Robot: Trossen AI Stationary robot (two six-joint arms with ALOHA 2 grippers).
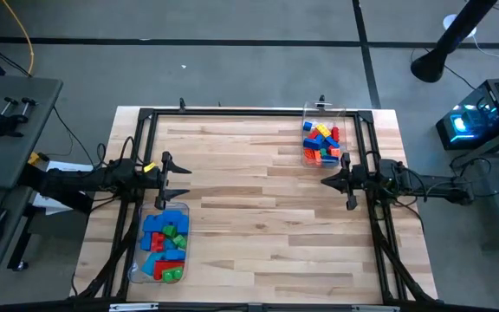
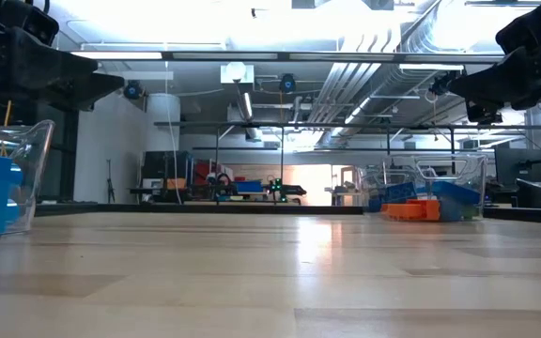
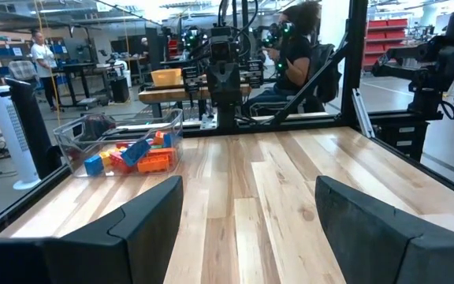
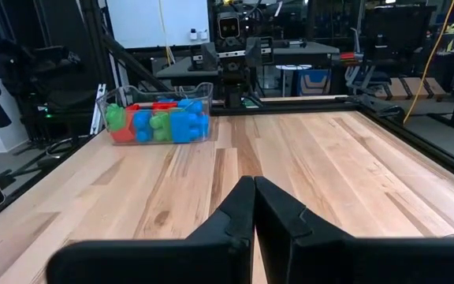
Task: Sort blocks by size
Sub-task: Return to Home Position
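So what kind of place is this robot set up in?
Probably a robotics lab or workshop: exposed ceiling ducts, red storage bins, and a person seated beyond the wooden table.

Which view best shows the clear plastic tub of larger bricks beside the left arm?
The high view: it looks straight down into the clear plastic tub, showing its blue, red and green bricks whole. The right wrist view shows it side-on; the low view catches only one end; the left wrist view misses it.
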